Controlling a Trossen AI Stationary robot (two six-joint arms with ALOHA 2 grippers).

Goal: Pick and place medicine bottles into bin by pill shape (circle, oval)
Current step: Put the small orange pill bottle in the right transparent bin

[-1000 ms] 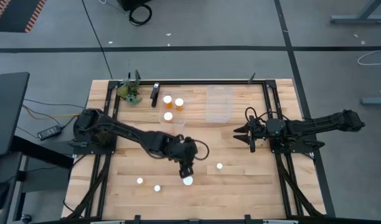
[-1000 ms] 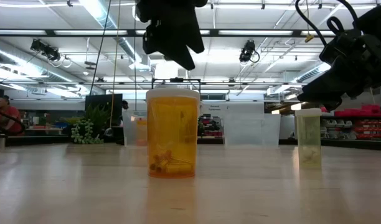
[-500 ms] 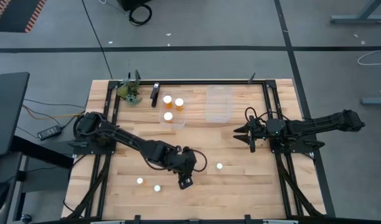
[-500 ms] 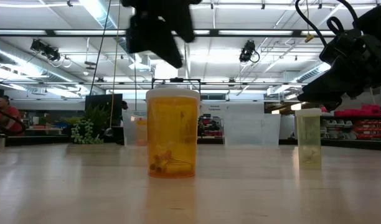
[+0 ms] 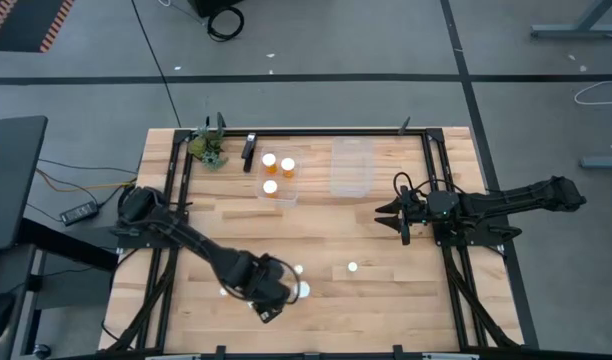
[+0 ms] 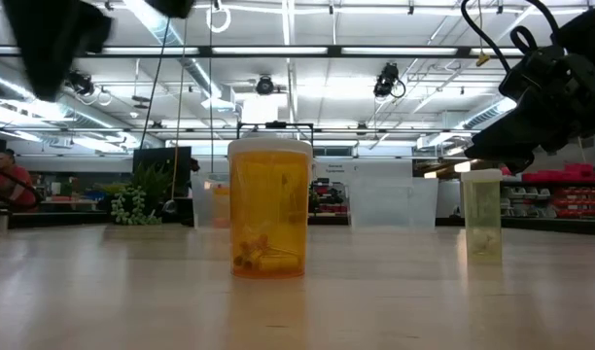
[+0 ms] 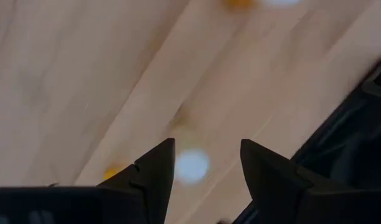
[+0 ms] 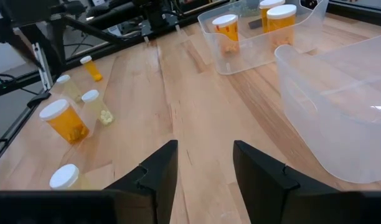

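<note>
My left gripper (image 5: 268,306) hovers open and empty over the near middle of the table; it is a dark blur in the low view (image 6: 54,39). In its wrist view (image 7: 206,146) a white-capped bottle (image 7: 192,167) stands on the wood below the gap between the fingers. A large orange bottle (image 6: 269,209) (image 5: 302,290) stands upright just right of the gripper. A pale bottle (image 5: 352,267) stands further right. Three orange bottles (image 5: 270,186) stand in a clear bin at the far side. My right gripper (image 5: 386,213) waits open at the right, also shown in its wrist view (image 8: 203,162).
A second clear bin (image 5: 351,165) with nothing visible in it stands right of the one with bottles. Another cap (image 5: 224,292) shows left of my left arm. A small plant (image 5: 208,150) sits at the far left corner. Black rails (image 5: 441,200) run along the table's sides.
My left gripper has swung from above the large orange bottle toward the table's left and near edge, and is now over the bottles beside it. The orange bottle has stayed upright in place. My right arm has kept still.
</note>
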